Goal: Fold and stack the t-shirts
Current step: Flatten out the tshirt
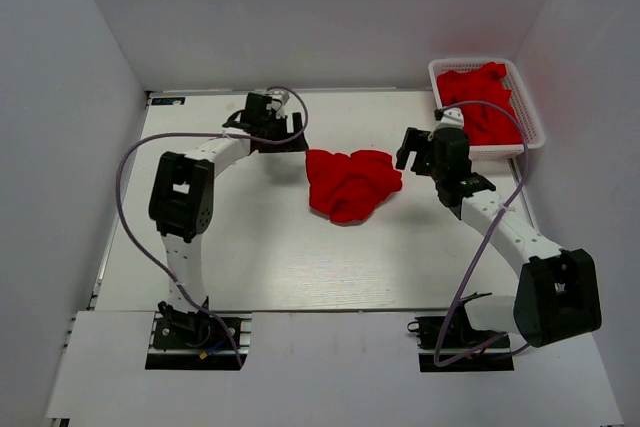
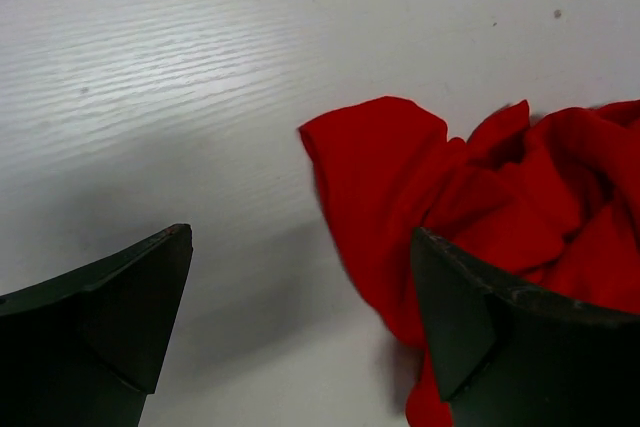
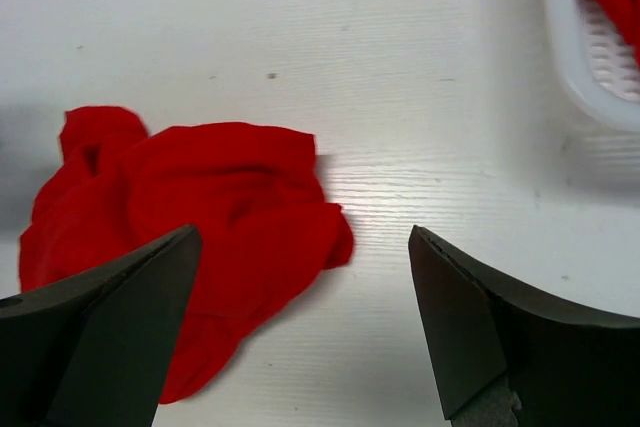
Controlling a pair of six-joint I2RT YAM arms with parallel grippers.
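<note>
A crumpled red t-shirt [image 1: 350, 184] lies mid-way across the white bench [image 1: 260, 257], between the arms. The left tool [image 2: 300, 277] and right tool [image 3: 305, 277] both stand wide apart, holding nothing. More red t-shirts [image 1: 482, 99] fill the white mesh basket [image 1: 528, 127] at the far right.

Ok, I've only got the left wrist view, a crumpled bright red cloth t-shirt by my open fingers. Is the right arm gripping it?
Observer: No, the right gripper is open and empty, at the crumpled bright red t-shirt's right side.
Operator: Any more shirts around?
Observer: Yes, more red t-shirts are heaped in a white plastic mesh basket at the table's far right corner.
Operator: Where does mine lie?
Observer: Around mid-table, bunched up, not spread flat.
</note>
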